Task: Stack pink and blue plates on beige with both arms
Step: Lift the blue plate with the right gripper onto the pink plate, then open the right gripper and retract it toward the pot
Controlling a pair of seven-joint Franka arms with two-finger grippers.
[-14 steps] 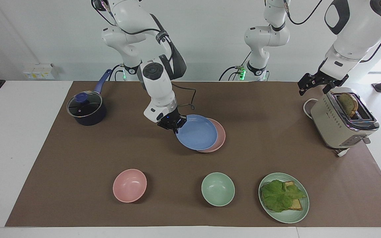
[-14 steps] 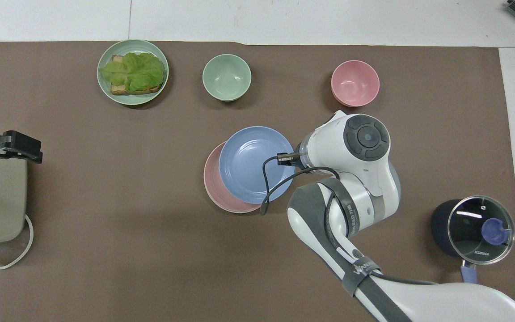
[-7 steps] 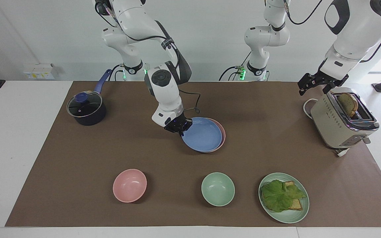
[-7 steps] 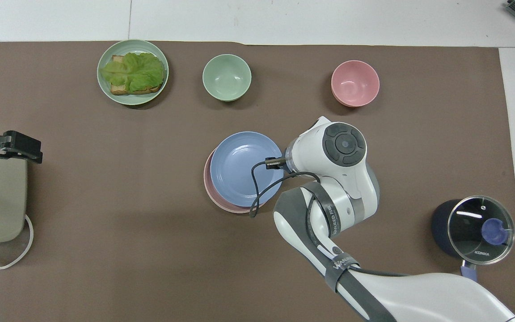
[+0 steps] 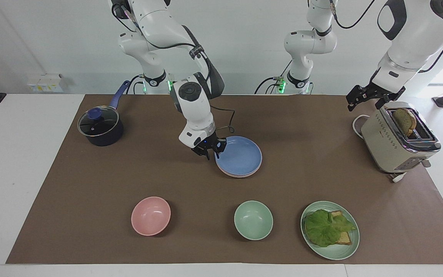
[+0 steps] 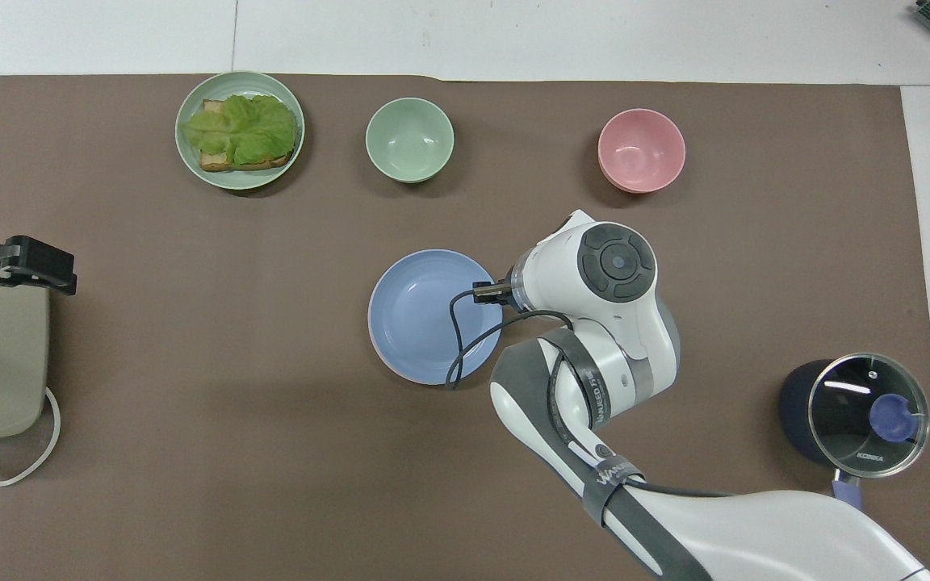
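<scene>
Blue plate (image 5: 240,156) has dropped from its tilted, offset spot half a second ago and now sits flat and centred on the stack, mid-frame in the facing view. Your right gripper (image 5: 210,149) is low at that plate's rim, on the edge toward the right arm's end of the table. I honestly can't tell if it has let go or is pinching the rim. Holding by the rim makes sense, since it's the only part a shallow plate offers.

Under the blue one you can just see a thin sliver of the pink plate (image 5: 238,176), so those two are nested. I can't make out the beige plate under them from either view, so don't take my word that the stack is complete.

Your left gripper (image 5: 373,98) waits in the upper part of the frame over the toaster (image 5: 398,138), jaws wide and empty, well out of the way.

My guess: lift straight up, so the rim doesn't get dragged.
</scene>
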